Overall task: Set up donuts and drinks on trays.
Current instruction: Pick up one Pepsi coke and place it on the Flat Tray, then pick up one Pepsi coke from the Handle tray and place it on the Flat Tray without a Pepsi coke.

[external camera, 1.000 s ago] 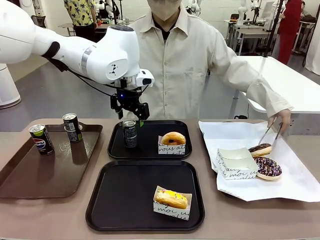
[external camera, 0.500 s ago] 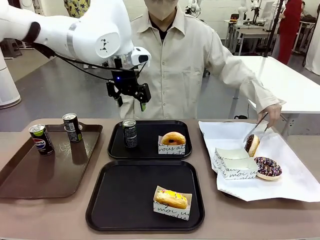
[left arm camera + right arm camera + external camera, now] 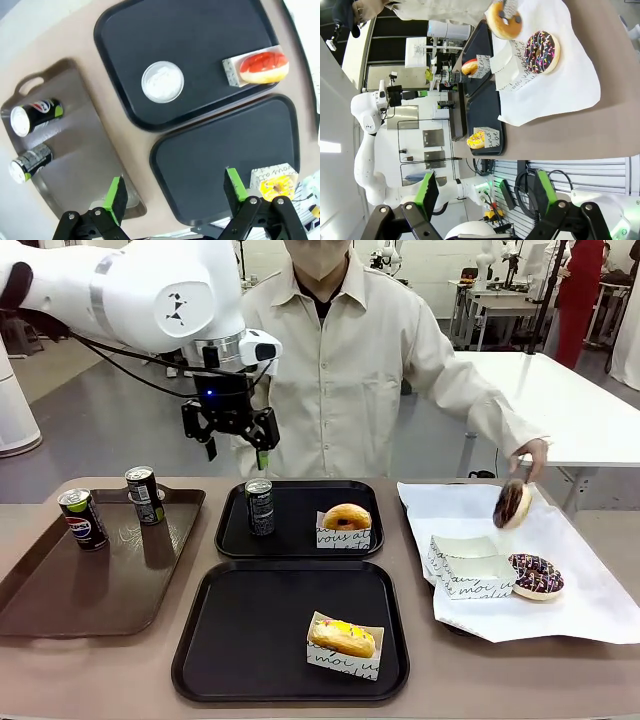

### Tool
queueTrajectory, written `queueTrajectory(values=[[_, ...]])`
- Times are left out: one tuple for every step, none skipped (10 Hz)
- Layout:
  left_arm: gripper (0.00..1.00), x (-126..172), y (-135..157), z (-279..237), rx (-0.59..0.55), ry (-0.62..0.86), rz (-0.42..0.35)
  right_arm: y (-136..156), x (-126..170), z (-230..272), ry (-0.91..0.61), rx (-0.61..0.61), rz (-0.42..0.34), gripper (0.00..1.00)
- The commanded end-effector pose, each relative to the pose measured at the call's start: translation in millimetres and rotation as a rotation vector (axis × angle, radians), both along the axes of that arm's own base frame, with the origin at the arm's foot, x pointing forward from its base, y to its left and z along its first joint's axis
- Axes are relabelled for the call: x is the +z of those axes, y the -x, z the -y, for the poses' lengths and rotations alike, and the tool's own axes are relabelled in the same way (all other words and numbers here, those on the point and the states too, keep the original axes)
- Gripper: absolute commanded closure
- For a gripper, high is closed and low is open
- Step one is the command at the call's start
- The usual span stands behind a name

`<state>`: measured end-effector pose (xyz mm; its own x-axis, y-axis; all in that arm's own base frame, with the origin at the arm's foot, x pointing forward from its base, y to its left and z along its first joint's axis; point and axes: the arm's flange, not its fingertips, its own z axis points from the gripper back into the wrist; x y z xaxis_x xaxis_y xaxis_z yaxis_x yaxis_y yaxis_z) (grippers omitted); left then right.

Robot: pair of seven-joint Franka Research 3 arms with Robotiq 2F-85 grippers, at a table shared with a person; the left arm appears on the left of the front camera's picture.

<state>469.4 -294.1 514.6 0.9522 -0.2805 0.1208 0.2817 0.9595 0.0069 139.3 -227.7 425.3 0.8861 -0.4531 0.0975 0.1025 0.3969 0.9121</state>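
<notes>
My left gripper [image 3: 236, 450] hangs open and empty above the far black tray [image 3: 300, 515], up and left of the black can [image 3: 260, 506] standing there. A glazed donut [image 3: 346, 518] in its sleeve sits on the same tray. The near black tray [image 3: 250, 630] holds the yellow-iced donut [image 3: 343, 638]. Two cans [image 3: 82, 518] [image 3: 145, 494] stand on the brown tray [image 3: 100, 590]. The left wrist view looks down between the open fingers [image 3: 175, 192] at the can's silver top [image 3: 162, 81]. My right gripper [image 3: 482, 187] is open, holding nothing.
At the right, the person's hand [image 3: 530, 455] lifts a chocolate donut [image 3: 512, 504] with tongs over white paper [image 3: 590, 610]. A sprinkled chocolate donut [image 3: 536, 575] and an empty paper sleeve [image 3: 468, 565] lie on that paper.
My left gripper has let go of the can on the far tray and risen up and to the left. The person has lifted the chocolate donut off the paper.
</notes>
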Motion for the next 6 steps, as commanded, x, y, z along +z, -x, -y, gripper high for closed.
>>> queueTrajectory(values=[[0.00,0.7,-4.5,7.9,-0.012,0.011,0.011,0.7,-0.7,0.3,-0.016,0.003,0.031,0.00],[0.00,0.7,-4.5,7.9,-0.012,0.011,0.011,0.7,-0.7,0.3,-0.016,0.003,0.031,0.00],[0.00,0.7,-4.5,7.9,-0.012,0.011,0.011,0.7,-0.7,0.3,-0.016,0.003,0.031,0.00],[0.00,0.7,-4.5,7.9,-0.012,0.011,0.011,0.7,-0.7,0.3,-0.016,0.003,0.031,0.00],[0.00,0.7,-4.5,7.9,-0.012,0.011,0.011,0.7,-0.7,0.3,-0.016,0.003,0.031,0.00],[0.00,0.2,-0.6,8.1,-0.014,0.004,0.001,0.7,-0.7,0.3,-0.016,0.003,0.031,0.00]])
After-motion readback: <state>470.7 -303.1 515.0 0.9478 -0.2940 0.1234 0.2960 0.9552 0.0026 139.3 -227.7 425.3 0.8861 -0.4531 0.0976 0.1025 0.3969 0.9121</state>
